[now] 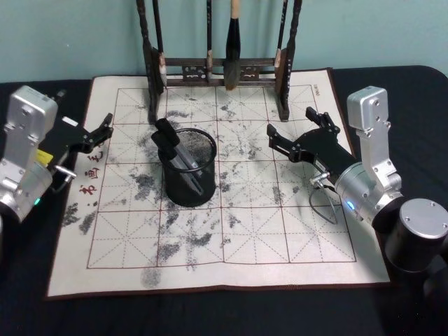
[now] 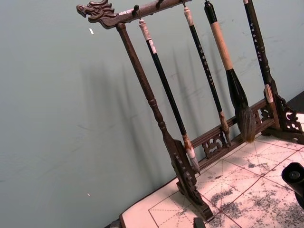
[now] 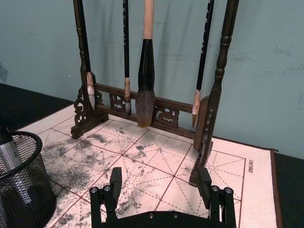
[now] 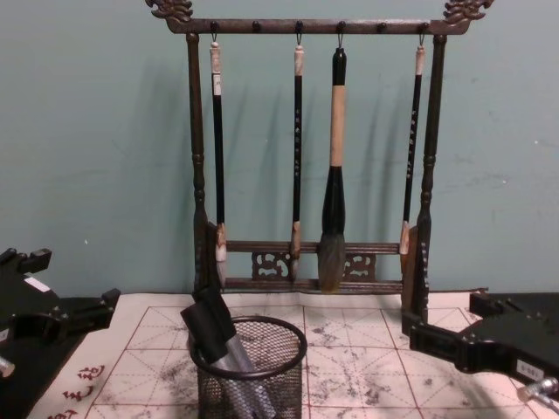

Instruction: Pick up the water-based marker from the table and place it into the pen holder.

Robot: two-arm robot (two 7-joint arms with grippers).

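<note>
Both pincers hang open and empty, the left pincer [image 1: 103, 131] and right pincer [image 1: 297, 133] flanking the pen holder [image 1: 189, 166] on the counter [image 1: 231, 308], apparently because the water-based marker [image 1: 173, 145] already leans inside that cup.
</note>
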